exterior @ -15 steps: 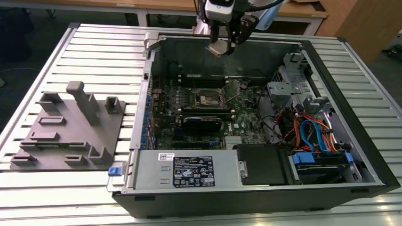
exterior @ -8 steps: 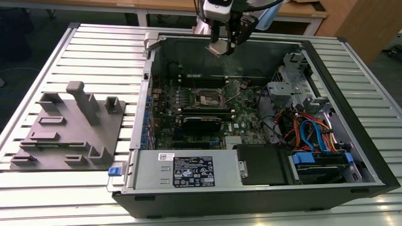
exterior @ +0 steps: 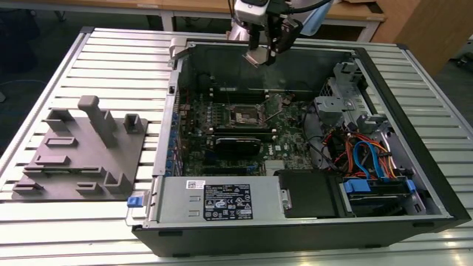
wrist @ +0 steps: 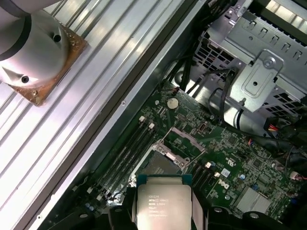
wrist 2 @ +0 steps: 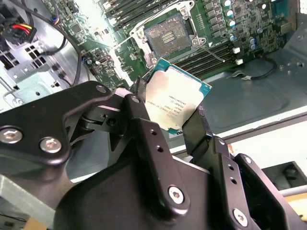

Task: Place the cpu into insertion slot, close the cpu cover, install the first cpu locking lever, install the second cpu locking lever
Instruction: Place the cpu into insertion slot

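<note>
Slatted metal surface (exterior: 111,55), open PC case (exterior: 296,238) lying on its side with the guts facing up. So how far along is this? Basically step one.

The claw (exterior: 266,54) is clenched on the cpu (wrist 2: 175,98), pinching it by two opposite edges. It hangs in the air well above the insertion slot (wrist 2: 169,36). Chip and slot are clearly apart, nothing touching.

In both wrist views the slot is bare, with the dark centre and contacts showing, so nothing's seated yet. The cpu cover (wrist: 186,139) looks flipped up and open just beside the slot, though I can't be totally sure of its angle.

My read: chip is in hand but not placed, cover isn't closed, and neither locking lever is fastened. All four steps are left.

A grey fixture tray (exterior: 81,155) sits well away from the slot, outside the case.
</note>
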`<state>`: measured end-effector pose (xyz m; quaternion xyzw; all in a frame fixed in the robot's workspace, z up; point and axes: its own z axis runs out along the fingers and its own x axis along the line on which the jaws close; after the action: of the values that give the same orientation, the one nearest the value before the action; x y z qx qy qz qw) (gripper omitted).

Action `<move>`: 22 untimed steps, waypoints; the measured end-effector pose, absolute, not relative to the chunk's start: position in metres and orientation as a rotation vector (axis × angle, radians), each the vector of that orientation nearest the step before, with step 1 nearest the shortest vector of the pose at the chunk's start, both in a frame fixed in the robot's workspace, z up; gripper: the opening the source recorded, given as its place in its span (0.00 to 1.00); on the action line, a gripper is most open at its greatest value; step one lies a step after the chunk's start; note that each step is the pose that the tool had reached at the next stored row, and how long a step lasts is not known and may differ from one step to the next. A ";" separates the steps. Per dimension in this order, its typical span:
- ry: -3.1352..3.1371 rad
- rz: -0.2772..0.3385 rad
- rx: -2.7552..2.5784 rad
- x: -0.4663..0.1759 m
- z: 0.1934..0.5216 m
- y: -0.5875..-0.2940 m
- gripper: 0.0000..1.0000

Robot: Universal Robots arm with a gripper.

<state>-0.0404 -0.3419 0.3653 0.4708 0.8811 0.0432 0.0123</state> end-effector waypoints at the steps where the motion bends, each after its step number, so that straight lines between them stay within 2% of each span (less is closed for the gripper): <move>1: 2.738 0.134 1.482 -0.040 0.365 -0.342 0.54; 22: 2.630 0.131 1.656 -0.040 0.365 -0.342 0.54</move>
<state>-0.0404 -0.3419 0.3652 0.5322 0.8455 0.0422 0.0153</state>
